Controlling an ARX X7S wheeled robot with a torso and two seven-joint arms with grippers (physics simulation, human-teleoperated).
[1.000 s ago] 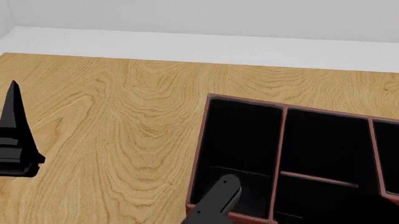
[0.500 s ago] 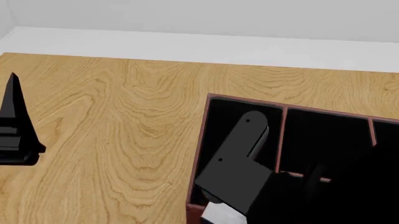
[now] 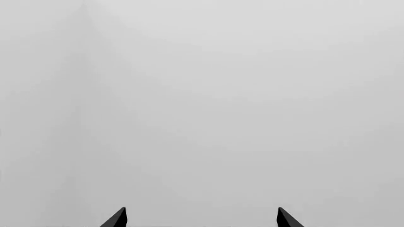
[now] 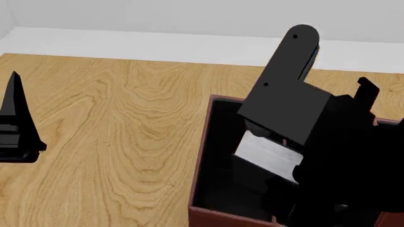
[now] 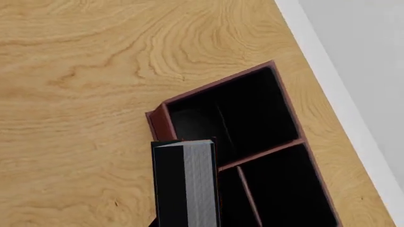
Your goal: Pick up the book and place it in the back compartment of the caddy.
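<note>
The right gripper hangs above the caddy, and it pinches the book — its dark body covers most of the book in the head view, so only the white page edges show below it, tilted, over the black interior of the left compartment. In the right wrist view the book comes out from the camera side as a black cover with a grey-white strip of pages, and its far end lies over the near wall of the caddy, above the compartments and not resting inside any of them as far as I can see. Thin red dividers split the interior of the box into several parts. The caddy stands on a wooden table, near its far edge, where a white band and a grey wall begin. The left gripper is at the left border of the head view, over bare wood, well apart from the caddy; in the left wrist view its two black fingertips stand spread with nothing between them, against plain grey.
</note>
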